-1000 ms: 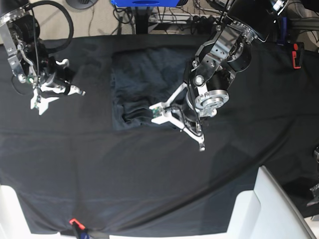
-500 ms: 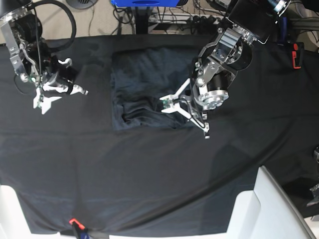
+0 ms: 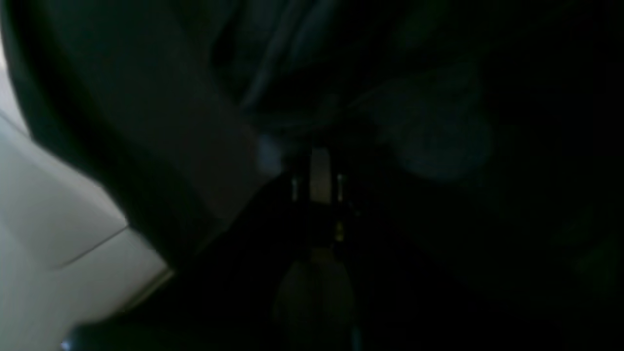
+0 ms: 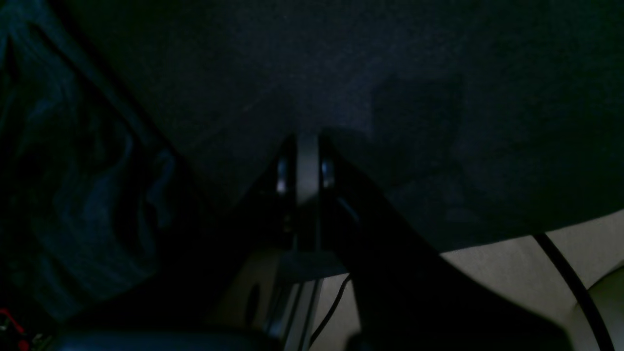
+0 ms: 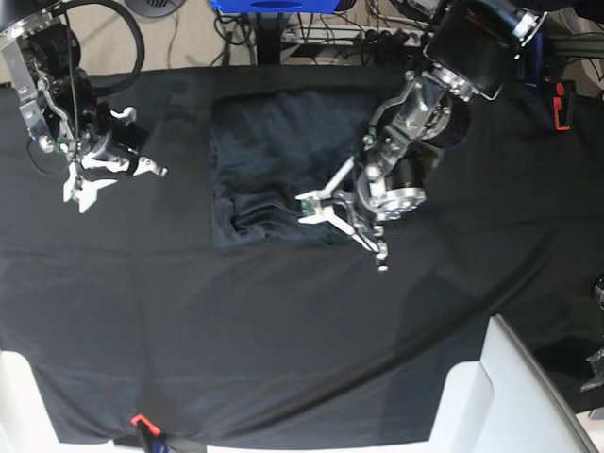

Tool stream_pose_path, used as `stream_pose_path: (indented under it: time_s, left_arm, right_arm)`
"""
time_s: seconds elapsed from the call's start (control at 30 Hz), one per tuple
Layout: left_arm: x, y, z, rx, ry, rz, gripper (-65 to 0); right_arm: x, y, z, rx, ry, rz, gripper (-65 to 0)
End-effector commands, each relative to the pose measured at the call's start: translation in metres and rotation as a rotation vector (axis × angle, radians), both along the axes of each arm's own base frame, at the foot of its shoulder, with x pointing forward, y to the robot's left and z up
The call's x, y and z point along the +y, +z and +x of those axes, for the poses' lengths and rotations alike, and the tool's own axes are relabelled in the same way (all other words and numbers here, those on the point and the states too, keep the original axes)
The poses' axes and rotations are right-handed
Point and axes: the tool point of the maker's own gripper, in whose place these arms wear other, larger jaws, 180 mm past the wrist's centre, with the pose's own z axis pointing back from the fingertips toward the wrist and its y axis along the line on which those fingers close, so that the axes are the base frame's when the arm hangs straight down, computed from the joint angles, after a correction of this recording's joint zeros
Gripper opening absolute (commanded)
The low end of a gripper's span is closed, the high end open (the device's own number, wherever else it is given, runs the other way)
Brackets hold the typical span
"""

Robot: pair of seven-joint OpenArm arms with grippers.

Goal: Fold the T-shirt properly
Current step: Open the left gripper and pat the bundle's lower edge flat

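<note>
Over the T-shirt's [image 5: 283, 165] lower right edge, the left gripper [image 5: 342, 229] has swung back, jaws spread, gripping nothing. Shirt lies folded mid-tablecloth [image 5: 283, 340]; right gripper [image 5: 111, 177] waits open, well apart — probably between folds.

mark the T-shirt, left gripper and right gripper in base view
T-shirt [image 5: 269, 151]: base view, on its flat upper panel.
left gripper [image 5: 345, 219]: base view, midway between its fingertips.
right gripper [image 5: 109, 181]: base view, midway between its fingertips.

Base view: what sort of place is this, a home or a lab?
Most likely a robotics lab bench. Two arms work over a table draped in a black tablecloth holding a T-shirt, with a power strip and cables on the floor behind and a clamp pinning the cloth edge.
</note>
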Motion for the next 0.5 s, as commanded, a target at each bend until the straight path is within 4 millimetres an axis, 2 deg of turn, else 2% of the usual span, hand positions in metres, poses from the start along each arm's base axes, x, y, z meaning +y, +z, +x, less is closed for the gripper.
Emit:
stream_pose_path:
  time_s: [0.0, 0.13, 0.33, 0.47]
  left_arm:
    - [-0.003, 0.011, 0.015, -0.042, 0.0, -0.008, -65.0]
    - [-0.004, 0.007, 0.023, -0.029, 0.012, -0.004, -65.0]
    - [-0.004, 0.01, 0.039, -0.038, 0.017, 0.004, -65.0]
    - [-0.017, 0.0, 0.04, 0.004, 0.012, -0.089, -65.0]
  right_arm:
    - [-0.004, 0.007, 0.009, -0.032, 0.002, -0.011, -64.8]
    - [-0.004, 0.007, 0.009, -0.032, 0.002, -0.011, -64.8]
    - [-0.004, 0.007, 0.009, -0.032, 0.002, -0.011, -64.8]
    - [-0.004, 0.007, 0.009, -0.032, 0.002, -0.011, -64.8]
